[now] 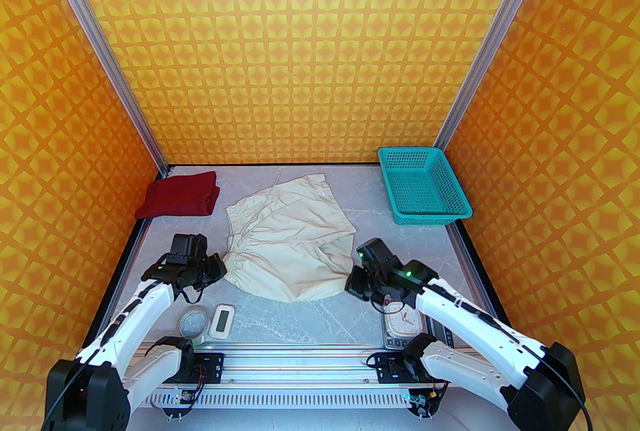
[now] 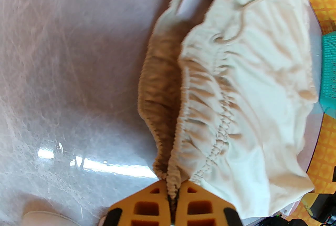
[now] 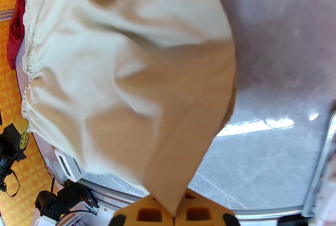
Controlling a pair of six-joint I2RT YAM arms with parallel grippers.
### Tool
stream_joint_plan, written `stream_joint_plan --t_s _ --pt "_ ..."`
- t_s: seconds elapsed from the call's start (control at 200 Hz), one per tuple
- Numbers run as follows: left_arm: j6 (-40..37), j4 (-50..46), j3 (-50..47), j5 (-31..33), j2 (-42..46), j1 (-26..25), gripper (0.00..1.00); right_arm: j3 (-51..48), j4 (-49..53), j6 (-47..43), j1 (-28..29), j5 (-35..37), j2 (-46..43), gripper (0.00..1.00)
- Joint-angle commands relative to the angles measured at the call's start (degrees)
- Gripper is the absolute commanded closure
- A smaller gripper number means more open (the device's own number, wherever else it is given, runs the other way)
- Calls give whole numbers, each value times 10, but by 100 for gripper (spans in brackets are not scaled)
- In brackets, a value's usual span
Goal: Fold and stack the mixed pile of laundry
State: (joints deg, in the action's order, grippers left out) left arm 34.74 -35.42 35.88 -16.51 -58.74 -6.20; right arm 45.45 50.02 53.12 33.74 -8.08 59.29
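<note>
The cream-white shorts [image 1: 287,239] lay spread across the middle of the counter [image 1: 320,314], the gathered elastic waistband toward the left and the legs toward the right, with a thin drawstring trailing off the far edge. The left end effector [image 2: 173,193] was clamped shut on the near end of the waistband, the ruffled elastic pinched between its orange fingers; the waistband gaped just beyond the grip, showing the shaded inside of the garment. The right end effector [image 3: 173,215] was closed on a corner of the shorts' near right edge, the cloth rising from its fingers in a taut, tapering fold. The dark red shirt [image 1: 180,201] sat folded at the far left corner of the counter, near the shorts but apart from them. A teal basket [image 1: 422,183] stood at the far right corner, well apart from both garments. Near the front edge, a small white device with a screen [image 1: 221,320] lay beside a round clear disc [image 1: 192,321], and a white object with a clock-like face [image 1: 402,321] lay under the right arm.
</note>
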Motion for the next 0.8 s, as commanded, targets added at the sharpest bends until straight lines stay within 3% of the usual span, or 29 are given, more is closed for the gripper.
stream_joint_plan --t_s 0.0,0.33,0.8 --pt "6 -23 37 -8 15 -3 100 67 91 -52 -1 81 18 99" --pt "67 54 113 -8 -31 -4 100 251 101 -172 -89 133 102 100" --pt "120 174 267 -8 -258 31 100 602 1 -287 -148 58 442 100"
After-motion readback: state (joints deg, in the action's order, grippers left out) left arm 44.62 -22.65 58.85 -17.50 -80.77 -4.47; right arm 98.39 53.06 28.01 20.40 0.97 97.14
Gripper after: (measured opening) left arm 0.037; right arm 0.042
